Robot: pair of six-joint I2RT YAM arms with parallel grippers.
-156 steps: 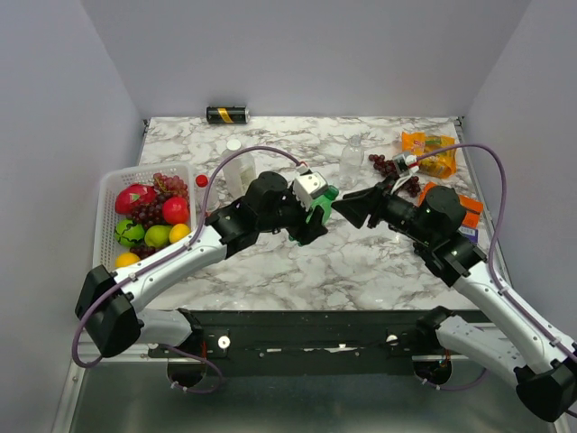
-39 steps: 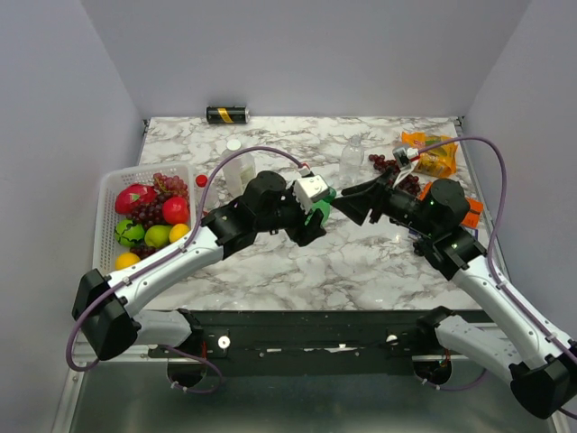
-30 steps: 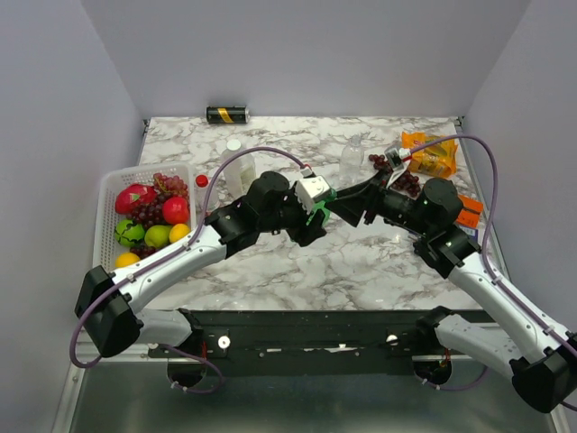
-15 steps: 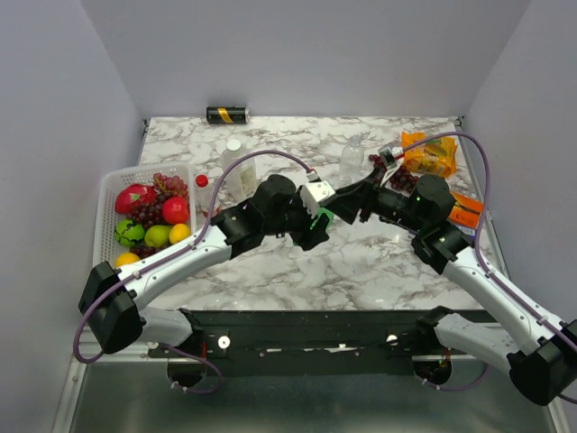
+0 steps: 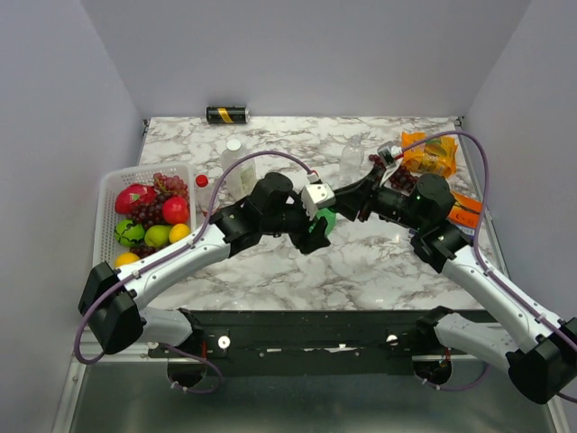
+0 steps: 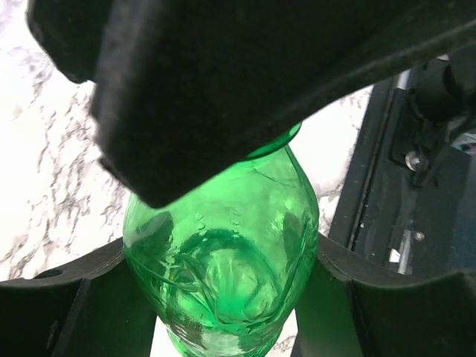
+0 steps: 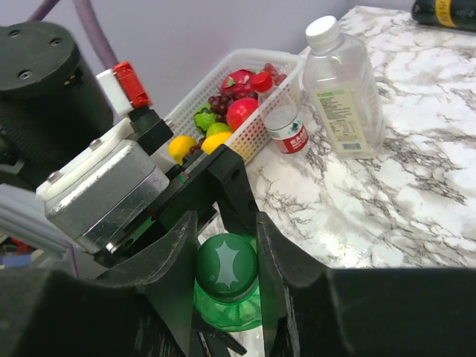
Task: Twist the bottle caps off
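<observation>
My left gripper (image 5: 315,225) is shut on the small green bottle (image 5: 325,219) and holds it by the body over the middle of the table; the bottle fills the left wrist view (image 6: 223,245) between the fingers. My right gripper (image 5: 336,208) meets it from the right. In the right wrist view its two fingers press either side of the green cap (image 7: 226,265). A small clear red-labelled bottle (image 5: 202,188) with a red cap and a larger clear bottle (image 5: 237,169) stand at the back left; both also show in the right wrist view (image 7: 285,123) (image 7: 345,88). Another clear bottle (image 5: 352,158) stands behind the grippers.
A white basket (image 5: 105,194) of fruit sits at the left edge. A black-and-gold can (image 5: 226,115) lies at the back wall. Orange snack packs (image 5: 429,153) and dark grapes (image 5: 385,166) lie at the back right behind my right arm.
My right gripper has moved left onto the green bottle's cap and closed round it. My left gripper has shifted a little nearer with the bottle.
</observation>
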